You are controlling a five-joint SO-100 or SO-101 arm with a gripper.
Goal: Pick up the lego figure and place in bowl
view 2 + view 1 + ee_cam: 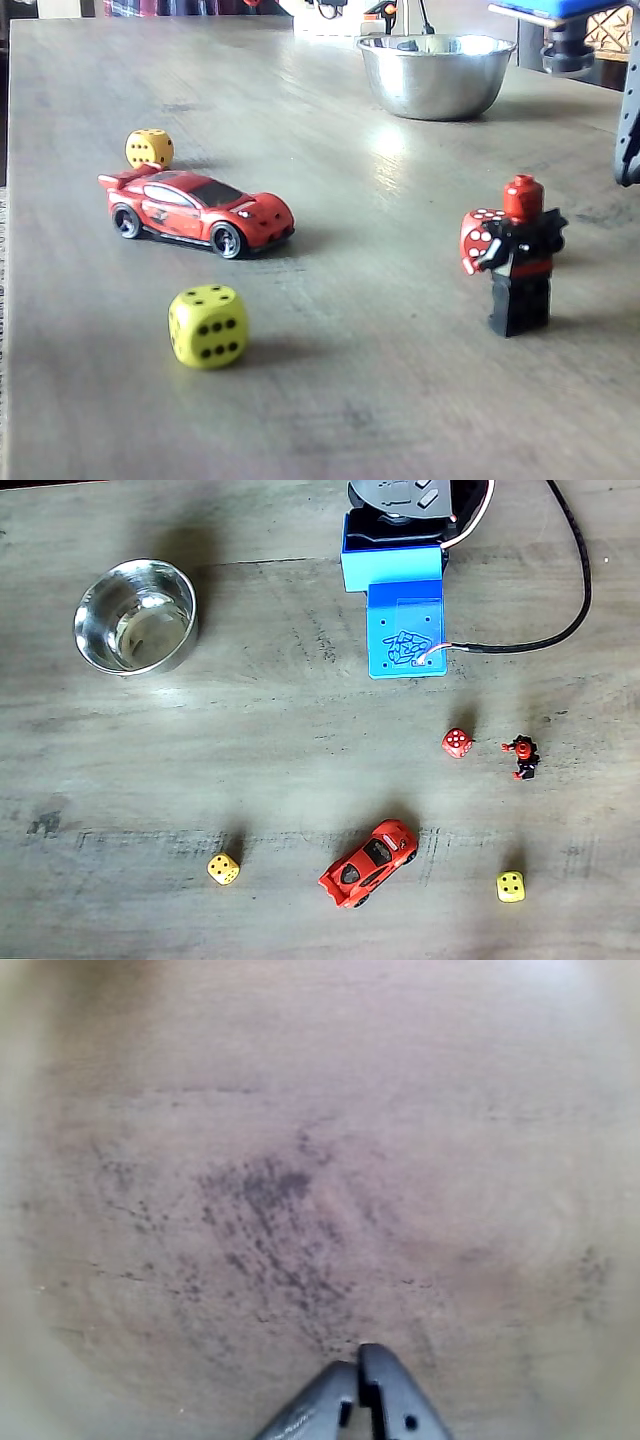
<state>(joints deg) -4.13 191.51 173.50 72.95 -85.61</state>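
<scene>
- In a fixed view from above, the blue arm (405, 620) sits folded at the top edge of the table (280, 740), its blue body pointing down the picture, with a black cable (560, 630) looping off to the right.
- In the wrist view the gripper (358, 1372) points at bare wood grain; its two dark fingertips meet, so the jaws are closed on nothing.
- The figure (521, 757) stands upright at the right of the table in that view from above, below and to the right of the arm, well apart from it.
- Just to the figure's left is a red die (457, 742); in the low fixed view the die (478, 238) shows partly behind the figure (520, 255).
- The bowl (135, 616) sits at upper left in the view from above, far across the table from the figure.
- A red car (368, 863) lies at the bottom middle, between a yellow die (223, 868) on its left and a lime die (510, 886) on its right.
</scene>
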